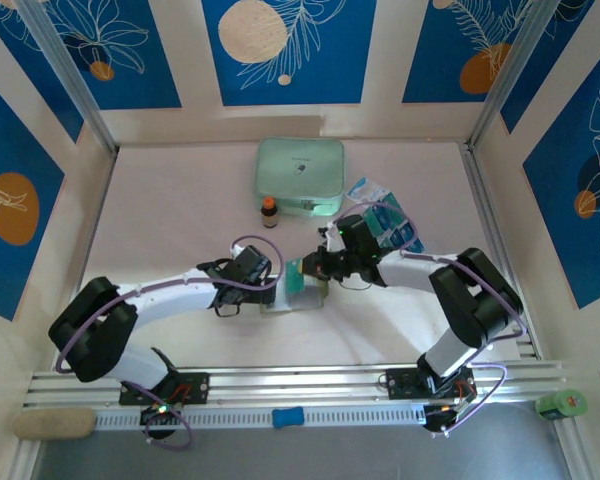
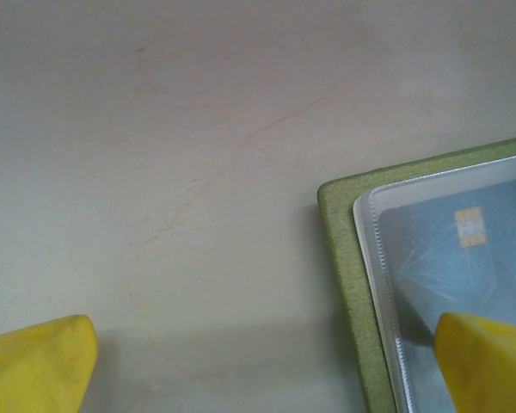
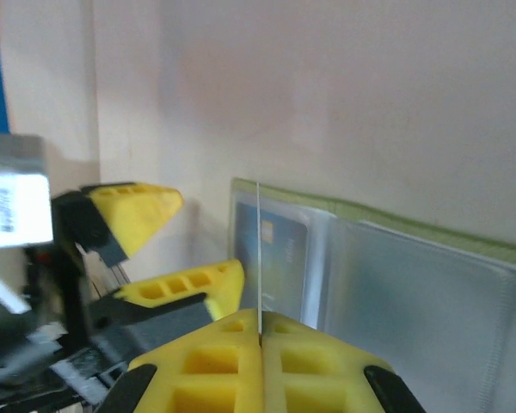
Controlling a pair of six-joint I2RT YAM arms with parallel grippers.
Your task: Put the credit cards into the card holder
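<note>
Near: right jaws closed on a credit card (image 3: pixel 259 258). It is edge-on and upright, pinched at its lower end, the rest standing free above the fingertips. Judgement: the card is light, thin, stiff and slick, so an end grip suits and leaves the far edge free to slide in.

Just beyond it the card holder (image 2: pixel 344 258) lies open and flat on the counter (image 2: pixel 198 129), a pocketed card (image 2: pixel 464 249) already inside.

The left jaws stand wide open. One finger (image 2: pixel 486 361) is over the clear pocket — contact unclear — and the other is over bare counter. The pocket film looks soft and may buckle unless pinned.

Far: mint case (image 1: pixel 300 175), small bottle (image 1: pixel 269 212), packet (image 1: pixel 380 215).
</note>
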